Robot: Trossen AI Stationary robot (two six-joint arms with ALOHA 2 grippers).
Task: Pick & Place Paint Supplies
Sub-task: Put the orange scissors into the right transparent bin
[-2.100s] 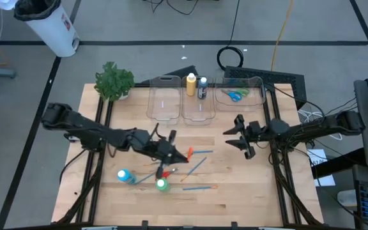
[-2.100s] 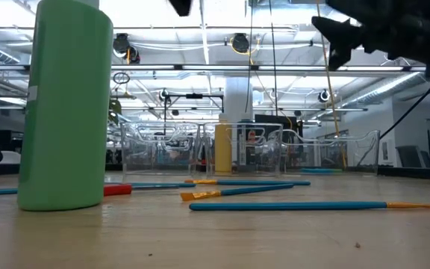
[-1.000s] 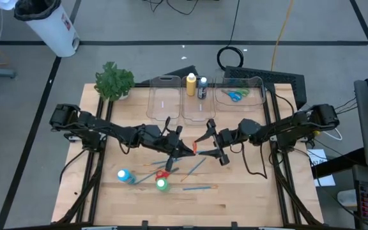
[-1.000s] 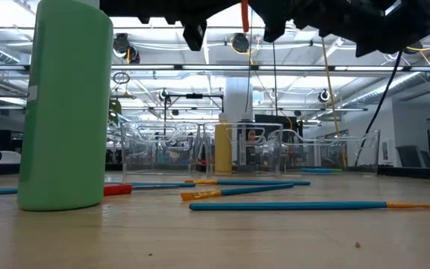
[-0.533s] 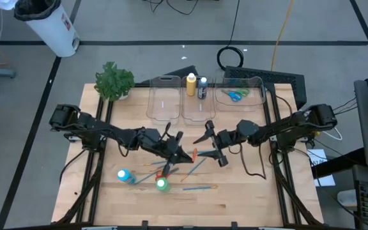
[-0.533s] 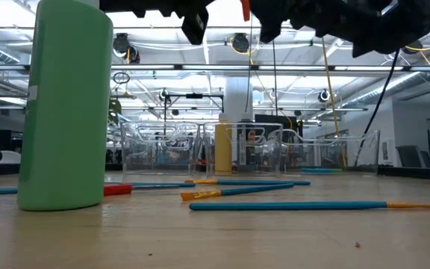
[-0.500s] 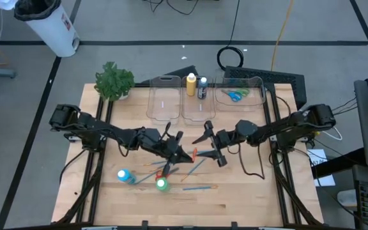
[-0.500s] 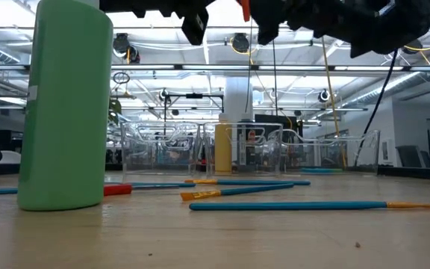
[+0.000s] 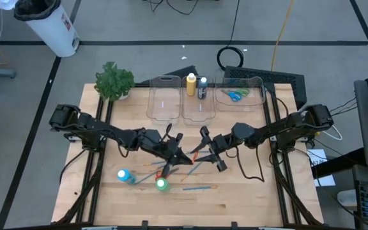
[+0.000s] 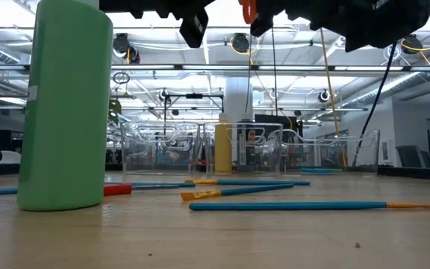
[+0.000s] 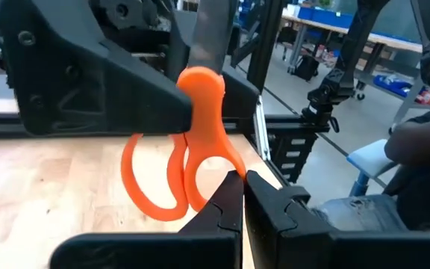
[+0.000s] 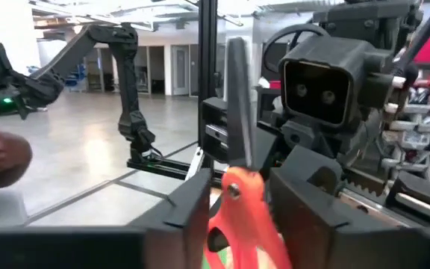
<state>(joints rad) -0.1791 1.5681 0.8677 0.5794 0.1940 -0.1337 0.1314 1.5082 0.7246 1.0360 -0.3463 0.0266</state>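
Observation:
My left gripper (image 9: 183, 156) is above the table's middle, shut on orange-handled scissors (image 11: 189, 161) that are lifted clear of the wood. My right gripper (image 9: 211, 151) faces it from the right and is open. Its fingers (image 12: 192, 205) stand on either side of the scissors near the pivot (image 12: 235, 190), with the blade (image 12: 237, 112) rising between them; whether they touch, I cannot tell. On the wood below lie a green bottle (image 9: 161, 184), a blue bottle (image 9: 124, 175), red scissors (image 9: 163, 174) and blue brushes (image 10: 297, 205). My left gripper pinches the orange scissors by the rim of one handle loop (image 11: 226, 170) between its two fingertips, coming level from the table's left. The scissors are lifted clear of the table, with the blade (image 11: 211, 30) pointing up.
Three clear bins (image 9: 165, 102) line the far edge: the middle one holds a yellow bottle (image 9: 191, 84) and a dark bottle (image 9: 202, 88), the right one scissors (image 9: 236, 96). A leafy plant (image 9: 114, 81) stands at the far left. The near right of the table has free room.
My right gripper has moved toward the table's left and slightly toward the near edge, closing in on the orange scissors until its fingers flank them. My left gripper, holding the scissors aloft, has stayed almost still.

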